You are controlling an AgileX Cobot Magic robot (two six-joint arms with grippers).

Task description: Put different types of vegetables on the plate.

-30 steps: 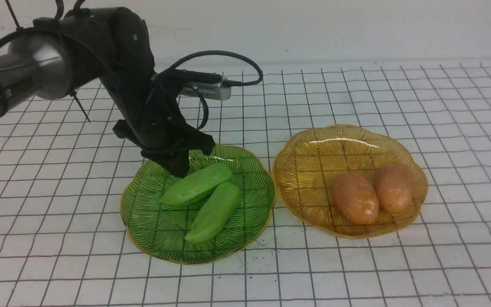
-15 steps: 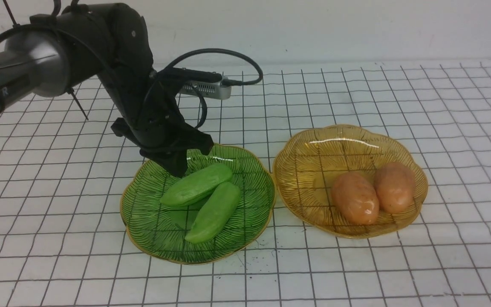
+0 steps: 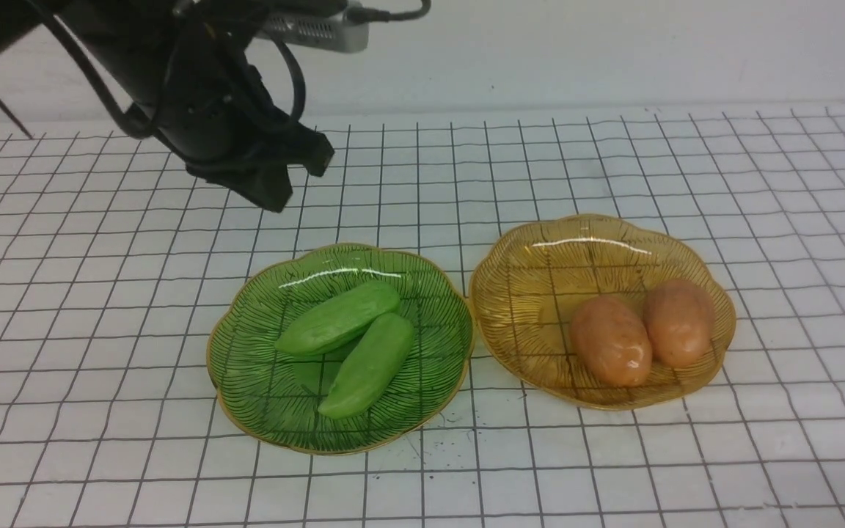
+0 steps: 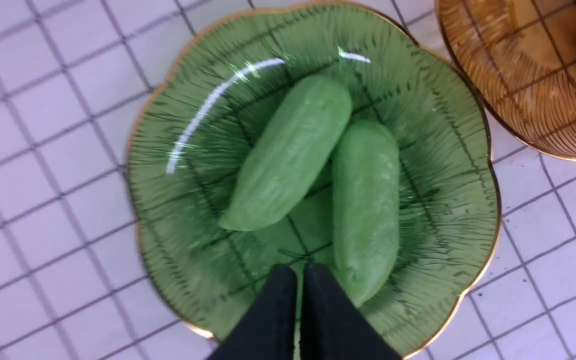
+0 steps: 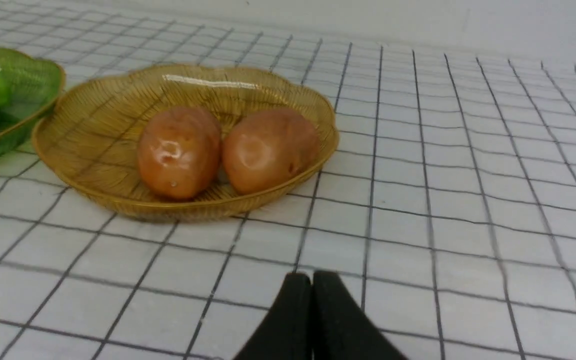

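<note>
Two light-green gourds (image 3: 338, 317) (image 3: 367, 364) lie side by side in a green plate (image 3: 254, 381); the left wrist view has them too, one gourd (image 4: 290, 150) against the other gourd (image 4: 366, 200). Two orange-brown potatoes (image 3: 609, 341) (image 3: 679, 321) rest in an amber plate (image 3: 540, 257). My left gripper (image 3: 272, 198) hangs shut and empty above the table behind the green plate; its closed tips (image 4: 299, 272) show over the green plate (image 4: 178, 210). My right gripper (image 5: 312, 280) is shut and empty, low over the table short of the amber plate (image 5: 93, 145), and is out of the front view.
A white cloth with a black grid (image 3: 686, 161) covers the table. A white wall (image 3: 613, 51) runs along the far edge. The left arm (image 3: 136, 66) crosses the upper left of the front view.
My left gripper has lifted up and away from the green plate's back rim, staying shut and empty. The gourds and potatoes have not moved.
</note>
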